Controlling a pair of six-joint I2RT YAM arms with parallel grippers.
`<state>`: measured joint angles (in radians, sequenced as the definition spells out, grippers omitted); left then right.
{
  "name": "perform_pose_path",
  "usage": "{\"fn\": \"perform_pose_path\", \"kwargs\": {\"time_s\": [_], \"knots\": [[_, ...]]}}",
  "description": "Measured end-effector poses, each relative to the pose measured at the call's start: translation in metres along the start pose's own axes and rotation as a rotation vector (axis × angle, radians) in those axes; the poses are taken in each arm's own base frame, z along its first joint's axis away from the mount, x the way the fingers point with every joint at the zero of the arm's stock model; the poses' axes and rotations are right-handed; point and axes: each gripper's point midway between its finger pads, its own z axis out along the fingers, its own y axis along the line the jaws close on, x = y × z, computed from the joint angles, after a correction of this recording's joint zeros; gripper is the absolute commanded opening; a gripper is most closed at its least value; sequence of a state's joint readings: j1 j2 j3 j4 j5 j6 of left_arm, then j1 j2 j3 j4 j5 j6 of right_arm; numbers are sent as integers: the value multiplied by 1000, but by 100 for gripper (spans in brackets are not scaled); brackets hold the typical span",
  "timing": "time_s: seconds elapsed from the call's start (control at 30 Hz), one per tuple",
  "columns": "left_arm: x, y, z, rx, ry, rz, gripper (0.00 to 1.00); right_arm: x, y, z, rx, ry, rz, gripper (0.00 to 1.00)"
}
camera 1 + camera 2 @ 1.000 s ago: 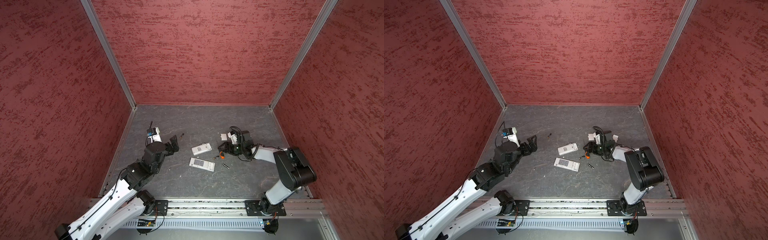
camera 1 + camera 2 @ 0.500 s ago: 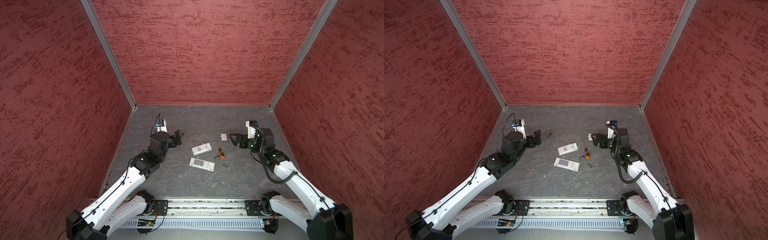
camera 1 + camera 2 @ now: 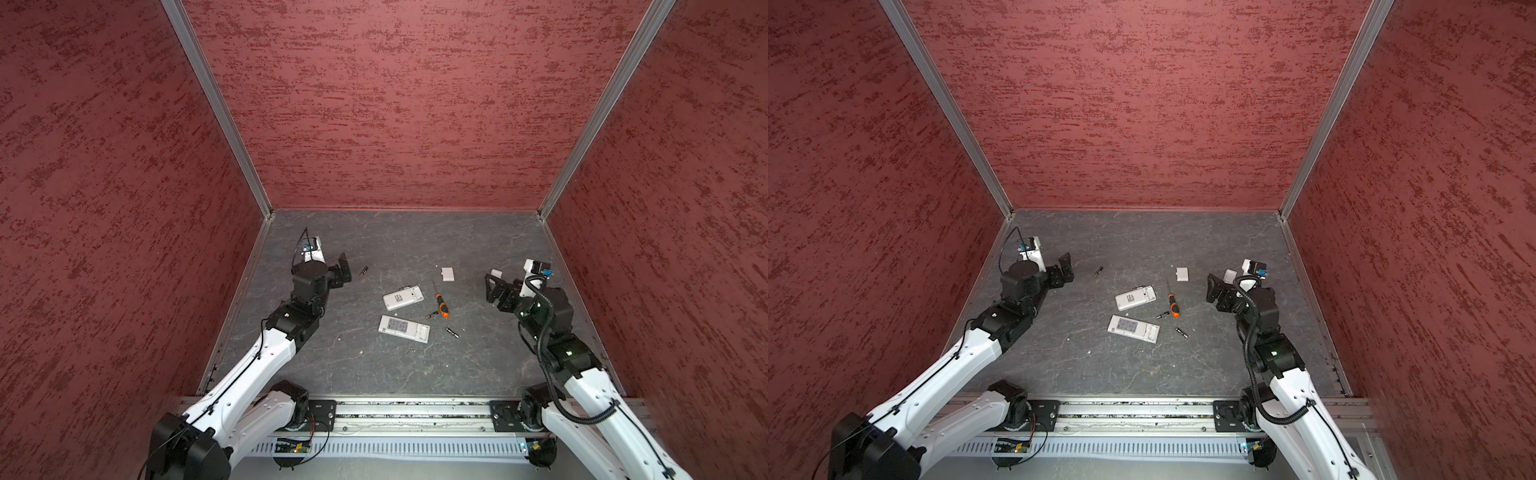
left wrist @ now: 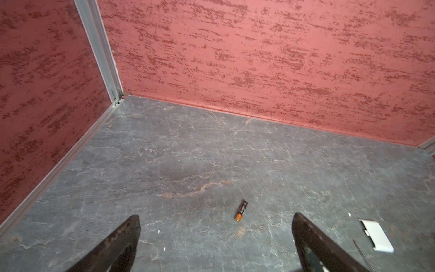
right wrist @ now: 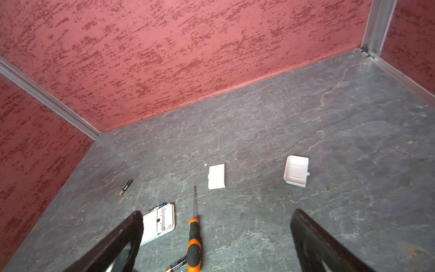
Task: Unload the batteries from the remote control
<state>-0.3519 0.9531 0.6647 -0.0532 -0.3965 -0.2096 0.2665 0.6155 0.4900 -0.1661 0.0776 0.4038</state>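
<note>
Two white remote controls lie back up in mid table, one [image 3: 403, 297] behind the other [image 3: 404, 328], each with its compartment uncovered. Four batteries lie loose: one [image 3: 364, 272] near my left gripper [image 3: 344, 266], one [image 3: 433, 314] against the screwdriver handle, one [image 3: 452, 332] right of the nearer remote, one along the back edge of the farther remote. In the left wrist view the left gripper [image 4: 216, 216] is open and empty, the battery [image 4: 241, 210] lying just beyond it. My right gripper [image 3: 490, 286] hangs open and empty right of the remotes; its wrist view shows a remote [image 5: 160, 223] and a battery [image 5: 174, 267].
An orange-and-black screwdriver [image 3: 441, 303] lies right of the farther remote. One small white cover [image 3: 447, 274] lies behind it, and a second cover [image 5: 296, 174] lies close by the right gripper. Red walls close in the table on three sides.
My right arm has pulled back from the screwdriver to the right and risen, its jaws opening wider. The left arm has reached a little farther back toward the lone battery.
</note>
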Motion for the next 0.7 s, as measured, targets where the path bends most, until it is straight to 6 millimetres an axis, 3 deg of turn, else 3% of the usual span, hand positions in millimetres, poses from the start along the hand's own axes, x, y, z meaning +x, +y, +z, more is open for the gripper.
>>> {"fn": "perform_pose_path", "kwargs": {"time_s": [0.17, 0.37, 0.53, 0.7], "knots": [[18, 35, 13, -80, 12, -5, 99, -3, -4, 0, 19, -20, 7, 99], [63, 73, 27, -154, 57, 23, 99, -6, -2, -2, 9, -42, -1, 99], [65, 97, 40, -182, 29, 2, 99, -11, -5, -2, 27, -64, -18, 99], [72, 105, 60, -162, 10, 3, 100, -5, -13, 2, 55, -67, -39, 99]]}}
